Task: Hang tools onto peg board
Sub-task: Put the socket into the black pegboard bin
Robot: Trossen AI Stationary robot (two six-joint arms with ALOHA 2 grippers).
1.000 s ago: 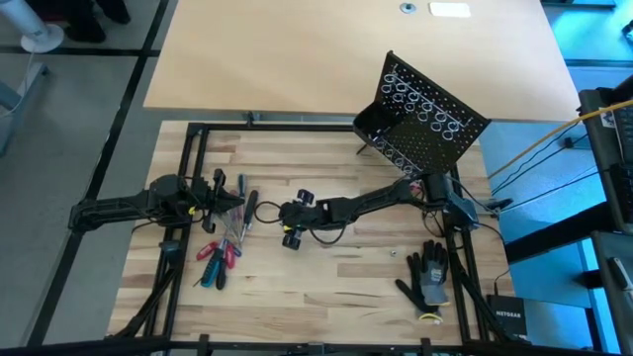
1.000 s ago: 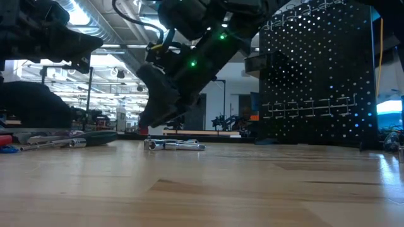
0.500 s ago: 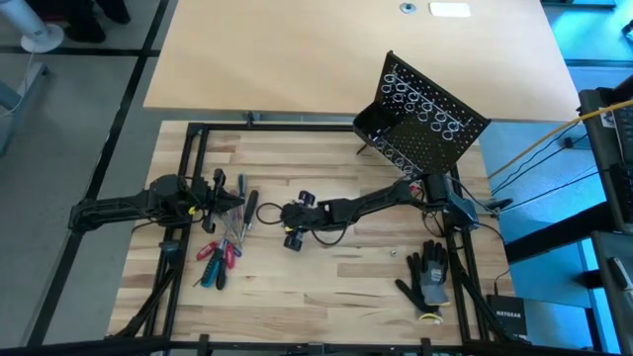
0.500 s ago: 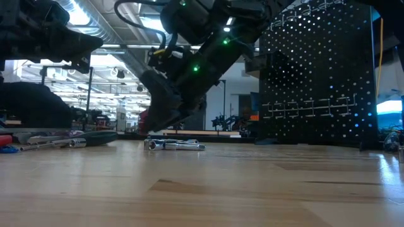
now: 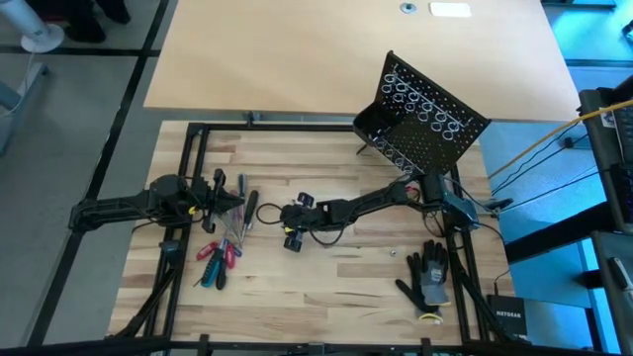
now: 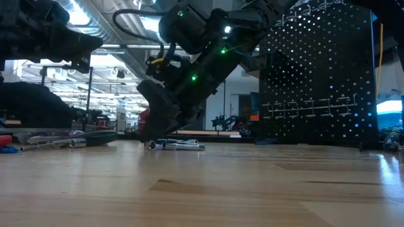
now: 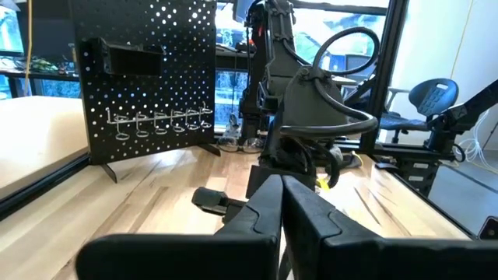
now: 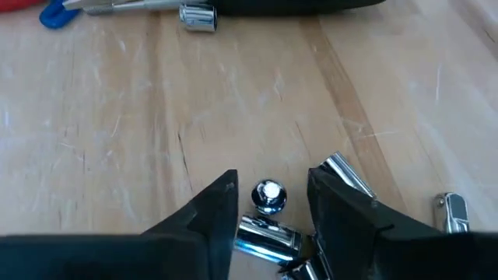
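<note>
Several silver metal bits [image 8: 269,196] lie in a small cluster on the wooden table [image 5: 326,287]; they also show in the low view [image 6: 175,145]. My right gripper [image 8: 272,208] is open and slants down over them. Its fingers stand on either side of one round-headed bit, and no touch shows. Screwdrivers with red, blue and black handles [image 5: 220,255] lie at the table's left. Above them, level, is my shut left gripper [image 7: 280,204], with nothing in it. The black peg board [image 5: 423,124] stands on thin legs at the far right.
A black-and-grey glove [image 5: 427,277] lies at the near right. One small silver bit [image 5: 392,252] lies alone left of it. A blue handle [image 8: 54,12] and a silver socket [image 8: 198,15] lie beyond my right gripper. A black frame [image 5: 188,148] borders the table.
My right gripper has come down a little toward the silver bits, its fingertips now almost at the table. The bits have stayed where they were.
</note>
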